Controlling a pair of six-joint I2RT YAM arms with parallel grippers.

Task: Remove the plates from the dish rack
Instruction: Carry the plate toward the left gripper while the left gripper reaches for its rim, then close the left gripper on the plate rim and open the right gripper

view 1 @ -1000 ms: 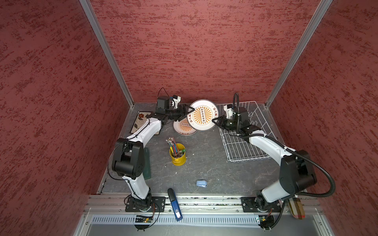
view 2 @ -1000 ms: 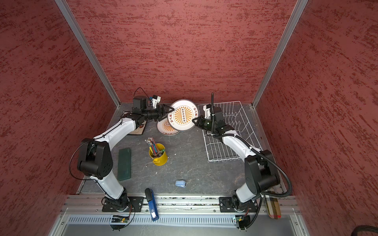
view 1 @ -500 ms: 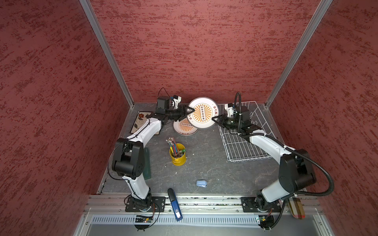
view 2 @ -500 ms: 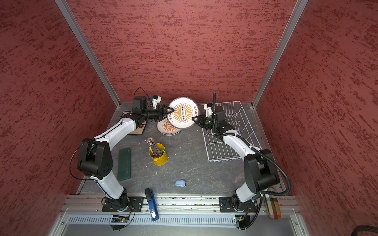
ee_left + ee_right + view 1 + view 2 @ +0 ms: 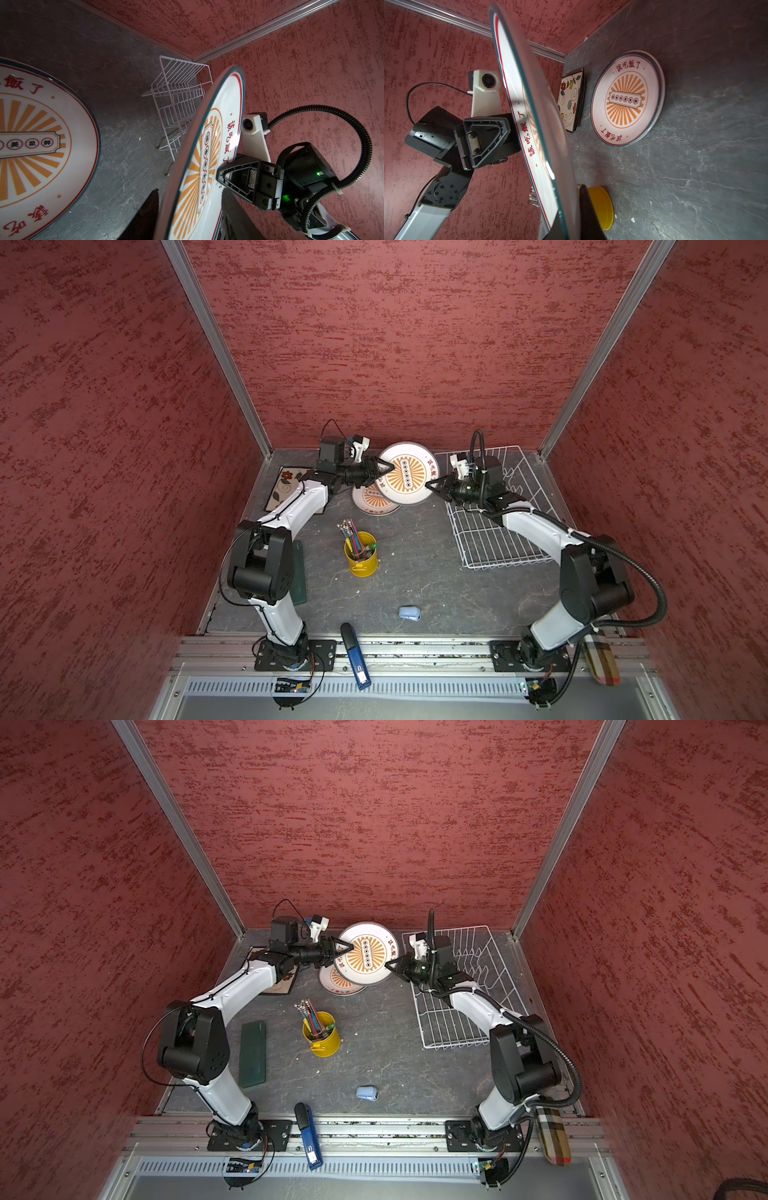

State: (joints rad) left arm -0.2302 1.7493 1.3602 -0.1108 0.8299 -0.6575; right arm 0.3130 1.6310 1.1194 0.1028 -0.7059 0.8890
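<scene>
The round plate (image 5: 409, 475) is hanging in the air at the upper middle of both top views, tipped up with its sunburst face showing. It's clear of the dish rack (image 5: 498, 539), which is sitting just to its right. The right gripper (image 5: 431, 485) is clamping the plate's right-hand rim, jaws squeezed together on it. The left gripper (image 5: 386, 470) is sitting at the opposite rim with a finger on each side. Honestly can't tell if it's pinching or just straddling.

Just below, a second round plate (image 5: 374, 504) is lying flat on the table (image 5: 415, 572), partly covered in the view. A square plate (image 5: 286, 485) is lying further left, half hidden behind the left arm. A yellow cup (image 5: 361, 560) of pens is standing lower centre.
</scene>
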